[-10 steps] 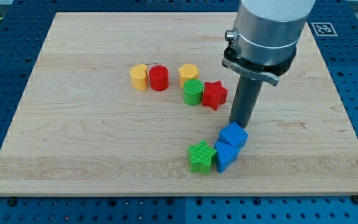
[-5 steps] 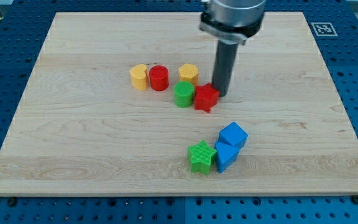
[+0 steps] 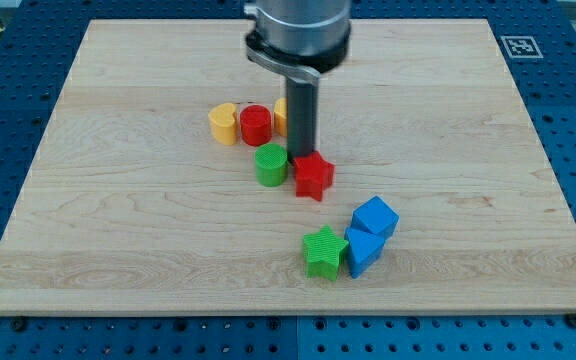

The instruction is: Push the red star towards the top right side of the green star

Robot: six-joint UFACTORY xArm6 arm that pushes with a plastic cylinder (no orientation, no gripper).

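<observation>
The red star (image 3: 314, 177) lies near the board's middle, above and slightly left of the green star (image 3: 324, 252), with a clear gap between them. My tip (image 3: 301, 156) touches the red star's top left edge, between it and the green cylinder (image 3: 271, 164). The rod hides most of a yellow block (image 3: 281, 116) behind it.
A blue cube (image 3: 375, 218) and a second blue block (image 3: 361, 250) sit right against the green star's right side. A yellow heart-like block (image 3: 224, 124) and a red cylinder (image 3: 256, 125) stand left of the rod. The wooden board (image 3: 118, 230) lies on a blue perforated table.
The rod moved up from beside the blue cube and then left across the board. The red star and green cylinder were pushed left and slightly down.
</observation>
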